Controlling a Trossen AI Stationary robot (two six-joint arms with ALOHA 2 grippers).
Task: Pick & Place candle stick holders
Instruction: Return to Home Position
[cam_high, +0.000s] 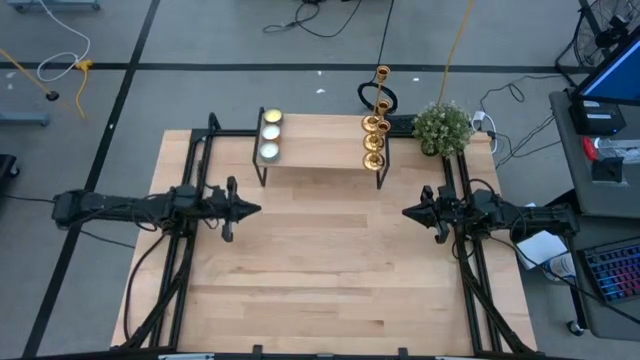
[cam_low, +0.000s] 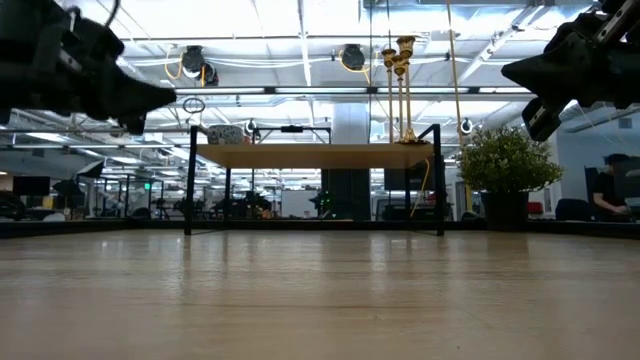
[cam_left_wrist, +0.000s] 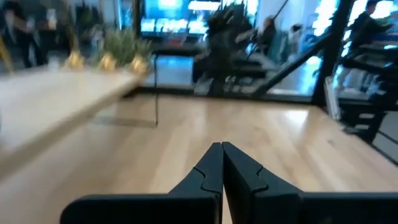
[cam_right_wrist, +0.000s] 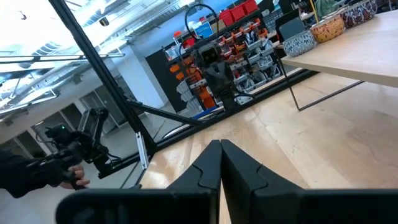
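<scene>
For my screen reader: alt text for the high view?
Gold candle stick holders line the shelf's right end, three round candles its left. The left gripper and right gripper, both shut, hover apart over the table.

The worktop (cam_high: 320, 280) is pale honey wood, striped by long plank seams. At its 12 o'clock edge, the shelf (cam_high: 320, 150) has a top of the same light wood on black legs. Toward 1 o'clock the candle stick holders (cam_high: 373, 140) are shiny gold. Toward 11 o'clock three round candles (cam_high: 270, 135) show pale tops: yellowish, white and greenish. In the right wrist view two of them have patterned sides, one tan, one grey-blue. At 2 o'clock the plant (cam_high: 442, 126) is speckled green in a dark pot. The left tool (cam_high: 255, 209) at 9 o'clock and the right tool (cam_high: 407, 212) at 3 o'clock are black. The floor (cam_high: 250, 90) is grey with dark lines.
</scene>
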